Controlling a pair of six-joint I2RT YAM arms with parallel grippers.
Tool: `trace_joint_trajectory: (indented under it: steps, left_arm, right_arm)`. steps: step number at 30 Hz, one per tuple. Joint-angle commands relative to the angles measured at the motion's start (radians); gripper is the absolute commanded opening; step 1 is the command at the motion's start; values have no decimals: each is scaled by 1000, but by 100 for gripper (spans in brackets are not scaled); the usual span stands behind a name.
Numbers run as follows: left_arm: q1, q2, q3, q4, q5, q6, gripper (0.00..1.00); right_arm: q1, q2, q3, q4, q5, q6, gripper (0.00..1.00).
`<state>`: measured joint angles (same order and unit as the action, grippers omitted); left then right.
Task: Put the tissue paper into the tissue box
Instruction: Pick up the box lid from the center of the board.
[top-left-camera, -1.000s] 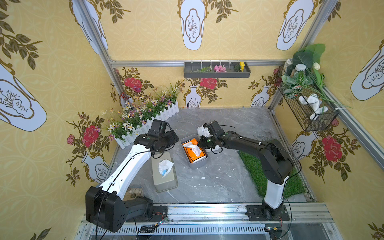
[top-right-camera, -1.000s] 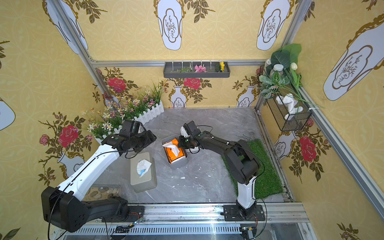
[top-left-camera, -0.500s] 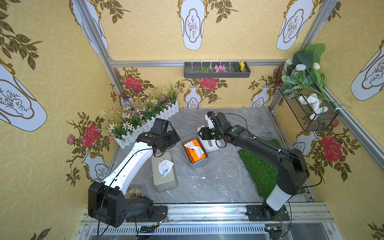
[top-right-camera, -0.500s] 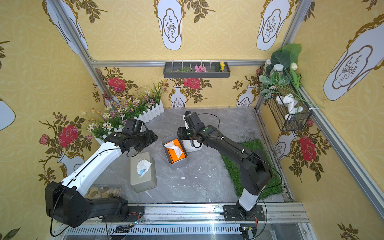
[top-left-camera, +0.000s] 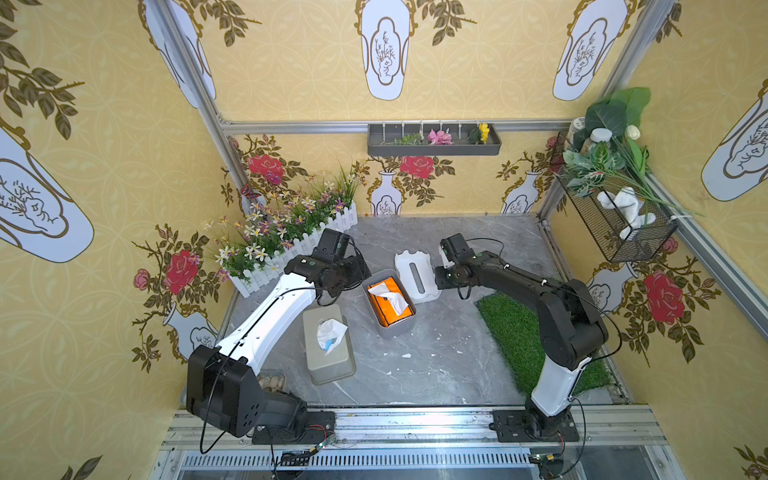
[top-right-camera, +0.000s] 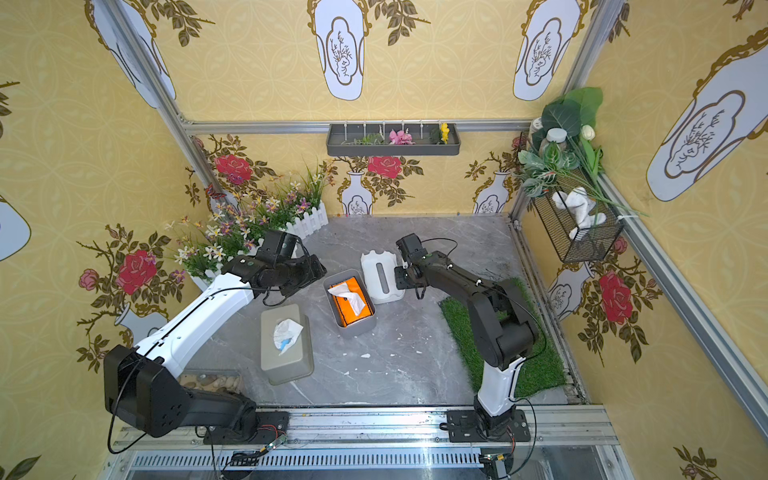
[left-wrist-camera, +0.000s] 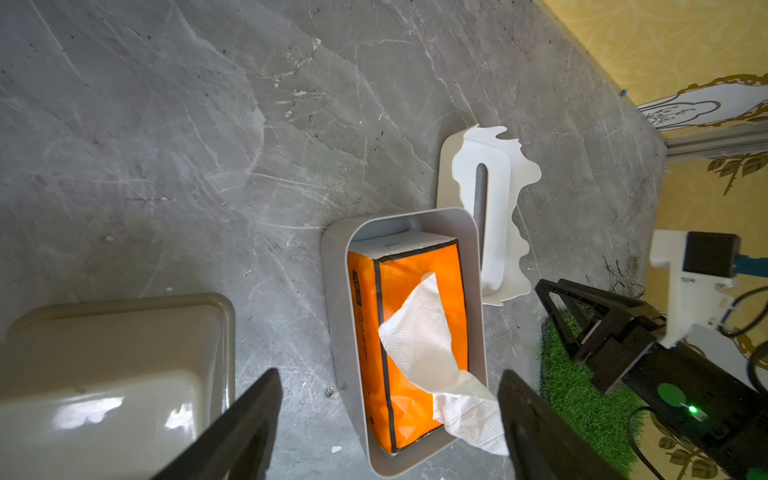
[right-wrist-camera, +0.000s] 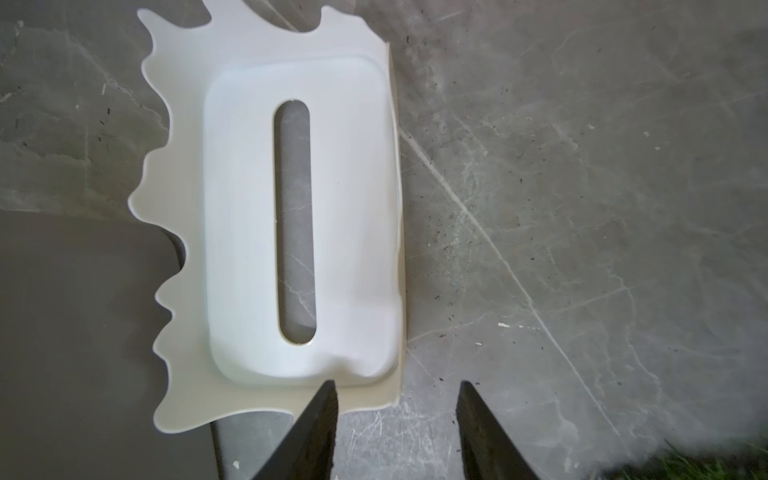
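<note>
Right fingers (right-wrist-camera: 309, 436): parted and empty. Bare tabletop (right-wrist-camera: 582, 208) shows between them, and one tip sits at the corner of the white lid (right-wrist-camera: 245, 208) without clamping it.
Why there: I judge I am lined up on the lid's straight edge, the easiest side to pinch. The other sides are wavy.
Left fingers (left-wrist-camera: 232, 432): spread wide and holding nothing, hanging over the near end of the tissue box (left-wrist-camera: 336, 291).
Why there: from here I could steady the box or tend the loose sheet (left-wrist-camera: 419, 340), which flops over the rim towards me.
Tissue paper: the orange tissue pack (left-wrist-camera: 419, 266) lies flat inside the grey box, so it looks seated.
Lid: lying flat on the tabletop just beside the box's far long side, slot showing stone through it. Whether it touches the box I cannot tell.
Step in hand: probably closing up, with the sheet to go through the slot.
Risk: the draped sheet may get trapped under the rim.
Further out: a beige box (top-left-camera: 328, 361) with its own tissue sits near my left arm, and a grass mat (top-left-camera: 511, 328) lies under my right.
</note>
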<state>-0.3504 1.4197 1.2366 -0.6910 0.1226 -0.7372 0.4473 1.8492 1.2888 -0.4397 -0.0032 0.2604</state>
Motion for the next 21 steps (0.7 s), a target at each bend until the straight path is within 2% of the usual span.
trace_joint_trajectory:
  steps: [1,7,10,13,18,21]
  left_arm:
    - [-14,20,23,-15,-8,13,84]
    - [-25,31,37,-19,-22,6,84]
    - [-27,32,39,-18,-27,1,84]
    - [-30,37,48,-19,-28,-1,84]
    - [-32,41,58,-18,-29,-1,84]
    - [-32,32,69,-17,-30,2,83]
  right_arm:
    - [-9,45,25,44,-33,-18,46]
    - [-9,135,72,68,-36,-18,41]
    - [-13,177,105,70,-27,-20,35]
    - [-18,229,149,61,-35,-29,26]
    - [-42,263,182,66,-46,-29,2]
    - [-94,214,128,127,-97,11,0]
